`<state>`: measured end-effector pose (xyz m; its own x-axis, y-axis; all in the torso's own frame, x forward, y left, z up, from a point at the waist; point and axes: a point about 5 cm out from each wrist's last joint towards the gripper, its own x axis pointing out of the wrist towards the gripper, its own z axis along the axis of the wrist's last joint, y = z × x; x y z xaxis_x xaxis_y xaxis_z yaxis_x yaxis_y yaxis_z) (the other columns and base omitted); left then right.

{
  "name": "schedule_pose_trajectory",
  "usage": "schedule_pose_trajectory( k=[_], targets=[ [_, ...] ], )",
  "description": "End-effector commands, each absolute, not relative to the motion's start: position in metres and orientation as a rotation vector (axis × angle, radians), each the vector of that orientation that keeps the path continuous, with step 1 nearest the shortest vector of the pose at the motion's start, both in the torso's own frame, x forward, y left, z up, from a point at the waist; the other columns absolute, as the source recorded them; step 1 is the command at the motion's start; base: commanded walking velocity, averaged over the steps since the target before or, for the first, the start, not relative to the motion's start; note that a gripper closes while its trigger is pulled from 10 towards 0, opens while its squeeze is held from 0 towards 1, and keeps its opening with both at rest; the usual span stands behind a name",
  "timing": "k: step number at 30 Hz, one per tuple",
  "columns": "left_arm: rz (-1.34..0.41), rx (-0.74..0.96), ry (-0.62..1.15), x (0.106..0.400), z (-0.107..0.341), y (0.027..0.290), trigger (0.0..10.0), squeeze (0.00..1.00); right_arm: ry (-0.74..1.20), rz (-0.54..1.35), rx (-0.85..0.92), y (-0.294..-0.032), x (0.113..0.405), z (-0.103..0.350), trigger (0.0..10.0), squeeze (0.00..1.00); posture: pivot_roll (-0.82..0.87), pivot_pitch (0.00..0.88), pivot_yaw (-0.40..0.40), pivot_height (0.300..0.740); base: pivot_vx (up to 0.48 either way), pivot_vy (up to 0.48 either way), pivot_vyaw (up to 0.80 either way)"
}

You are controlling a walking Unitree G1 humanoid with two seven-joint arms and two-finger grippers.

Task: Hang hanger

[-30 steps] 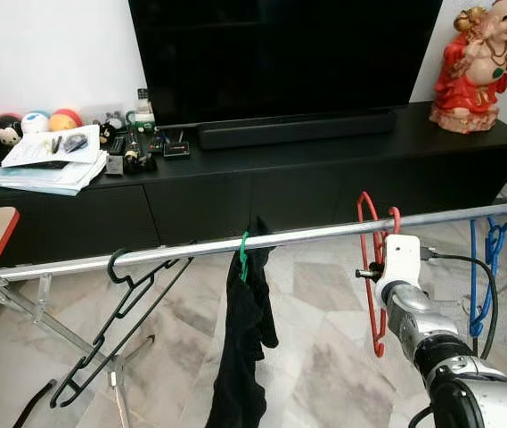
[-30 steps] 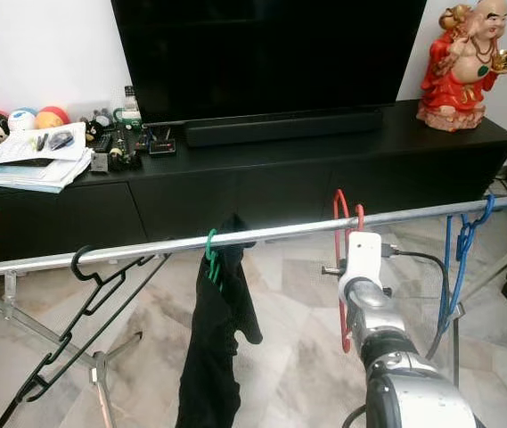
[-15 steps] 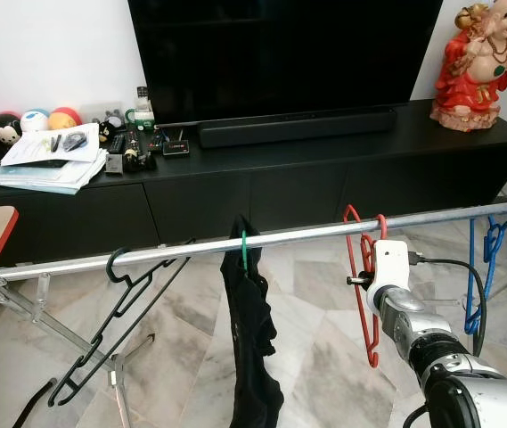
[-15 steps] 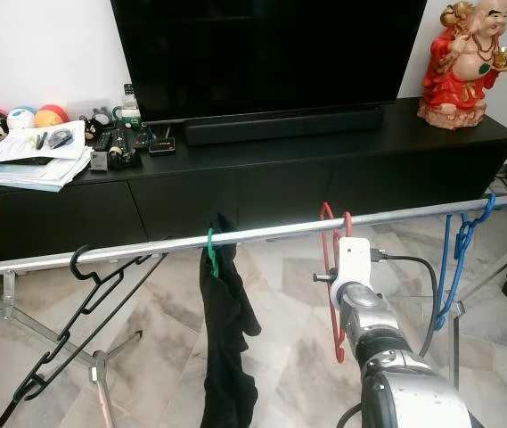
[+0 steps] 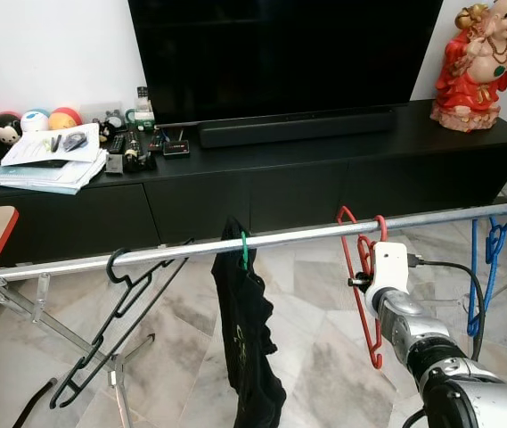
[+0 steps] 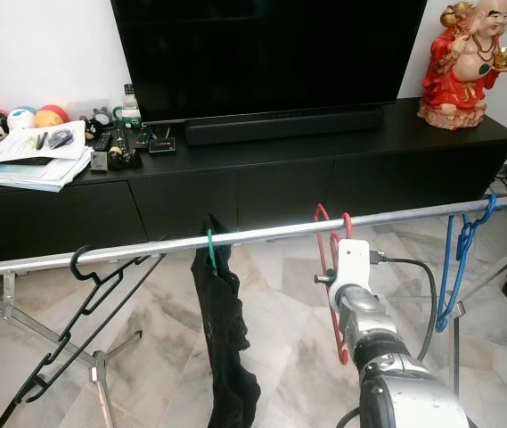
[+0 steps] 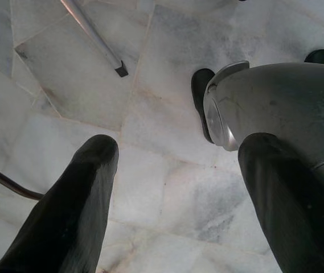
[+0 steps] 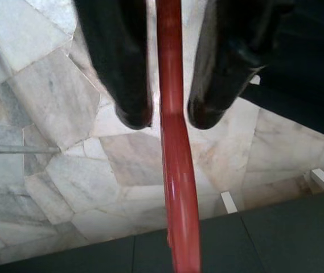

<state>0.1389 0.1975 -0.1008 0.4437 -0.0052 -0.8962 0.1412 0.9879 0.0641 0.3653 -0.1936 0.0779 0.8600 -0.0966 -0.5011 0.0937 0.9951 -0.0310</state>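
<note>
A red hanger (image 5: 363, 294) hangs by its hook over the metal rail (image 5: 182, 251) of a drying rack, right of the middle. My right gripper (image 8: 170, 116) is at it just below the rail, and its two black fingers (image 8: 128, 85) close in on either side of the hanger's red bar (image 8: 174, 148). The white wrist block (image 5: 388, 267) hides the fingers in the head views. My left gripper (image 7: 179, 151) hangs low over the marble floor, open with nothing between its fingers, next to my own grey leg (image 7: 275, 108).
On the same rail hang a black hanger (image 5: 119, 303) at the left, a green hanger with a dark garment (image 5: 246, 348) in the middle and a blue hanger (image 5: 487, 259) at the right. Behind stands a black TV console (image 5: 280, 183) with a red statue (image 5: 480, 67).
My right gripper and the red hanger have shifted left along the rail and come down so the hook sits on it. The dark garment has swung and turned.
</note>
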Motion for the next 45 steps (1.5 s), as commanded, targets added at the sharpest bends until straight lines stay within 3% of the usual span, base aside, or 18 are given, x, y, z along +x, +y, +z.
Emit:
schedule_pose_trajectory(
  k=[1, 14, 24, 27, 36, 37, 38, 45],
  targets=[
    [-0.126, 0.133, 1.141, 0.13, -0.105, 0.192, 10.0, 0.0, 0.501, -0.097, -0.003, -0.192, 0.367, 0.081, 10.0, 1.0, 0.11, 0.051, 0.015, 0.74, 0.0, 0.0, 0.0],
    [-0.141, 0.136, 1.142, 0.13, -0.105, 0.19, 10.0, 0.0, 0.438, -0.097, -0.032, -0.189, 0.364, 0.077, 10.0, 1.0, 0.1, 0.032, 0.018, 0.74, 0.0, 0.0, 0.0],
    [-0.153, 0.143, 1.144, 0.129, -0.105, 0.19, 10.0, 0.0, 0.26, -0.147, 0.046, -0.193, 0.357, 0.077, 10.0, 1.0, 0.09, 0.018, 0.018, 0.74, 0.0, 0.0, 0.0],
    [-0.16, 0.148, 1.146, 0.128, -0.105, 0.19, 10.0, 0.0, 0.162, -0.175, 0.055, -0.193, 0.348, 0.074, 10.0, 1.0, 0.08, 0.016, 0.02, 0.74, 0.0, 0.0, 0.0],
    [-0.163, 0.154, 1.143, 0.129, -0.105, 0.191, 10.0, 0.0, 0.106, -0.18, 0.082, -0.186, 0.32, 0.051, 10.0, 0.98, 0.07, 0.025, 0.017, 0.74, 0.0, 0.0, 0.0],
    [-0.163, 0.154, 1.143, 0.129, -0.105, 0.191, 10.0, 0.0, 0.1, -0.178, 0.086, -0.185, 0.317, 0.049, 10.0, 0.78, 0.07, 0.035, 0.018, 0.74, 0.0, 0.0, 0.0],
    [-0.161, 0.154, 1.142, 0.129, -0.105, 0.191, 10.0, 0.0, 0.107, -0.181, 0.087, -0.184, 0.311, 0.044, 10.0, 0.0, 0.07, 0.035, 0.018, 0.74, 0.0, 0.0, 0.0],
    [-0.161, 0.176, 1.141, 0.129, -0.105, 0.192, 10.0, 0.0, 0.141, -0.2, 0.075, -0.182, 0.29, 0.027, 10.0, 0.0, 0.06, 0.056, 0.021, 0.74, 0.0, 0.0, 0.0]
  ],
)
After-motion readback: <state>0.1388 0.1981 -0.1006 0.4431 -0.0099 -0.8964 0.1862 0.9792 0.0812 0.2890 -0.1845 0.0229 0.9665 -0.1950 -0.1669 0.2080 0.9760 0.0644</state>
